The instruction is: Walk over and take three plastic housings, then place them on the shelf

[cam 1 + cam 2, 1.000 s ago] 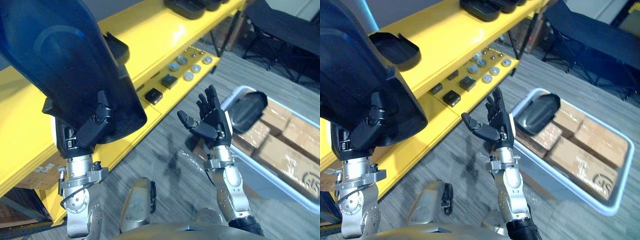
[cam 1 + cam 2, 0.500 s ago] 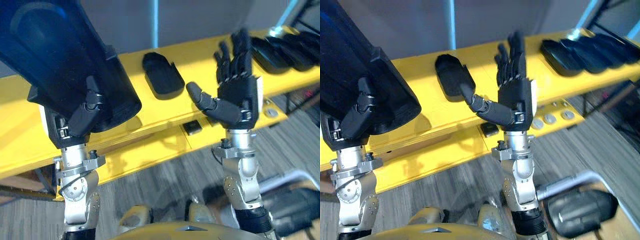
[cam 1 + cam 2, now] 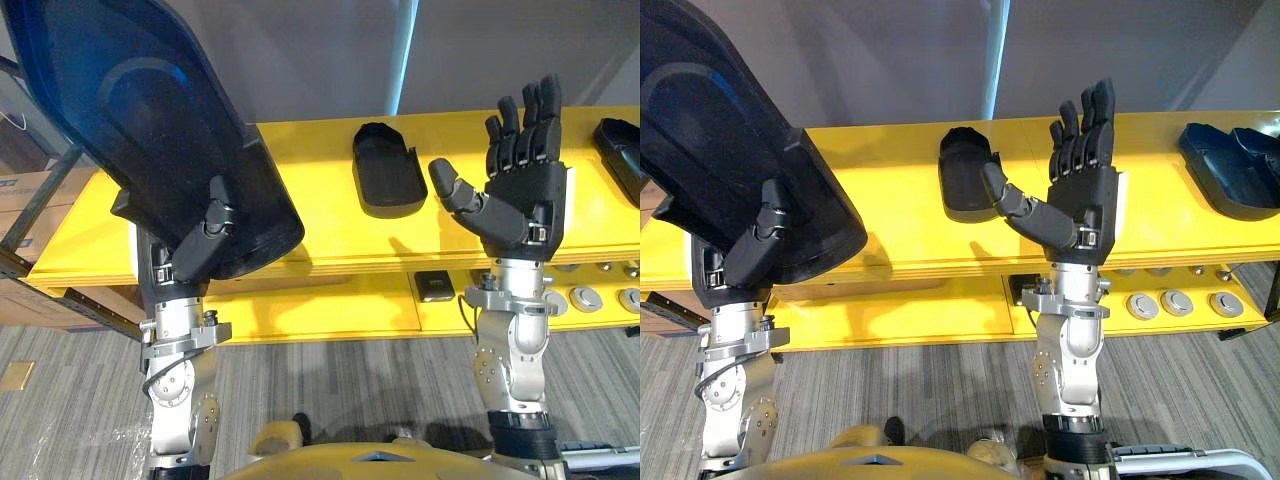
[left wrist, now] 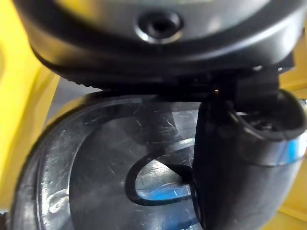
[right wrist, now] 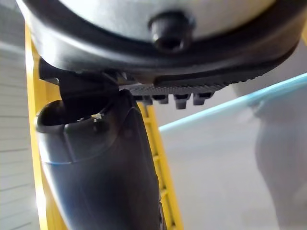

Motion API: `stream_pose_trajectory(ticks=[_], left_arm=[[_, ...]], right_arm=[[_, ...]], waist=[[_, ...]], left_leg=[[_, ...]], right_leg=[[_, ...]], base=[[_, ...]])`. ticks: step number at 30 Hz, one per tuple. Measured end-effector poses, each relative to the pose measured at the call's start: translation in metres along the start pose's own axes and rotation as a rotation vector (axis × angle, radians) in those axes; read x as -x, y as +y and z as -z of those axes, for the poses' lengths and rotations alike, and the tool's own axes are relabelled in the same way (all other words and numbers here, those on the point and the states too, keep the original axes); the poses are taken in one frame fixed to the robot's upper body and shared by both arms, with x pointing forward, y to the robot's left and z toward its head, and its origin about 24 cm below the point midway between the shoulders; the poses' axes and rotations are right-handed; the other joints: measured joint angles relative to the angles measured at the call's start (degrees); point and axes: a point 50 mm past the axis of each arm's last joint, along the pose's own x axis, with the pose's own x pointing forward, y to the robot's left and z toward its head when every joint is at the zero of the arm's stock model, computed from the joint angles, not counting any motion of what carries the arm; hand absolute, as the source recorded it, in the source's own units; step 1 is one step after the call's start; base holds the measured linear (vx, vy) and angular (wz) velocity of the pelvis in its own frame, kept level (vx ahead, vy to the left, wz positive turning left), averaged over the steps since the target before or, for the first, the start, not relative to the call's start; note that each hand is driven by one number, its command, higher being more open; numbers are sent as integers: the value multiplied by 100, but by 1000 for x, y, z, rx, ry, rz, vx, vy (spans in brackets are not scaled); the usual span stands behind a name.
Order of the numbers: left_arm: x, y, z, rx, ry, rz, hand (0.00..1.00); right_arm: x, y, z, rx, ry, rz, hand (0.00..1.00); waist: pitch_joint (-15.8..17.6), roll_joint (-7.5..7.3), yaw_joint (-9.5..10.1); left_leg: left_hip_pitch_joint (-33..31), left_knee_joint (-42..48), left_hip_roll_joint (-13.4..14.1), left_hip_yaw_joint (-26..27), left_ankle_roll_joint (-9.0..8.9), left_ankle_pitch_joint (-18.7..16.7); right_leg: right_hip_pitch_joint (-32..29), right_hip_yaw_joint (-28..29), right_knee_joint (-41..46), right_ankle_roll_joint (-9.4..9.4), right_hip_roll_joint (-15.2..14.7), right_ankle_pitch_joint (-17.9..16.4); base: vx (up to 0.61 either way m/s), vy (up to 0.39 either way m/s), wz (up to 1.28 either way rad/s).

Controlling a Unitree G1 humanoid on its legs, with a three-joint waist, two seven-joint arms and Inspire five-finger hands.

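- One dark housing (image 3: 130, 110): we clamp it in the left hand (image 3: 195, 245), raised to clear the shelf (image 3: 330, 235).
- The right hand (image 3: 520, 200) is spread, empty, probably to steady it.

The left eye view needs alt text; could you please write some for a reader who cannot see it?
The left hand holds a large dark plastic housing raised before a yellow shelf, its thumb curled over the rim. The right hand is raised, open and empty, beside a smaller black housing lying on the shelf.
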Motion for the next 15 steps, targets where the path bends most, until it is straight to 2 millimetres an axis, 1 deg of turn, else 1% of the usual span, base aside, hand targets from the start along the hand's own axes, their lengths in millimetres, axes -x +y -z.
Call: stream_pose_trajectory(ticks=[2,3,4,5,6,7,8,9,10,11,12,13,14,15], left_arm=[[1,3,3,-31,13,-9,0],[1,5,3,-59,16,-11,0],[0,6,3,-69,11,-7,0],[-1,6,3,-92,12,13,0],[-1,6,4,-102,19,22,0],[0,7,7,-130,34,40,0],[0,7,9,-152,47,61,0],[0,6,12,-160,59,92,0],[-1,5,11,-159,60,109,0],[-4,5,11,-170,62,135,0],[-9,8,9,-191,62,158,0],[-11,10,8,-199,64,164,0],[-11,13,7,-206,66,163,0],[-12,18,6,-220,74,153,0]], right_arm=[[4,-3,8,-21,40,3,100],[5,-4,12,-21,63,-2,100],[5,-3,13,-27,65,-8,100],[5,-3,13,-50,64,-12,100],[5,-2,14,-64,68,-15,100],[5,0,15,-69,75,-24,100],[4,1,15,-69,80,-35,100],[3,2,15,-66,82,-49,100],[1,1,14,-55,83,-63,100],[3,0,16,-51,96,-57,100],[5,1,21,-63,116,-42,100],[6,3,25,-73,129,-46,100],[8,7,28,-84,145,-53,100],[10,16,34,-114,168,-65,100]], waist=[[19,-4,4],[89,-55,-15],[166,-67,-20],[263,-53,-76],[269,-46,-120],[276,-57,-161],[239,3,-186],[179,97,-242],[123,187,-264],[117,85,-251],[77,15,-238],[91,-16,-210],[89,-34,-166],[96,-71,-118]], left_leg=[[-177,350,28,-40,-16,-57],[-284,543,-27,-63,-98,-129],[-344,734,-11,-44,-87,-208],[-442,967,238,115,16,-305],[-474,986,382,189,2,-302],[-464,921,559,250,-50,-279],[-419,794,647,225,-134,-226],[-330,598,689,150,-191,-195],[-254,507,679,115,-356,-103],[-228,614,417,301,-388,-72],[-256,710,191,546,-199,-252],[-254,724,170,626,-107,-267],[-247,710,181,732,-42,-278],[-202,619,231,889,23,-260]], right_leg=[[-7,-4,35,-18,7,-10],[7,-36,57,-46,-145,-35],[31,-90,105,-32,-211,-39],[82,-129,196,24,-318,-97],[90,-135,261,79,-381,-142],[84,-127,388,180,-506,-211],[50,-87,522,319,-639,-300],[-1,-20,660,493,-821,-371],[-37,64,713,644,-948,-380],[-48,243,709,720,-1224,-370],[-54,375,550,436,-1455,-175],[-74,363,503,289,-1492,16],[-121,304,485,216,-1499,205],[-233,120,523,173,-1445,357]], base=[[-65,68,11],[-72,95,14],[-147,166,21],[-132,158,19],[-118,164,20],[-29,215,10],[-4,349,4],[13,405,-4],[79,581,-12],[108,569,-26],[114,544,-32],[59,301,-39],[50,250,-53],[52,216,-51]])
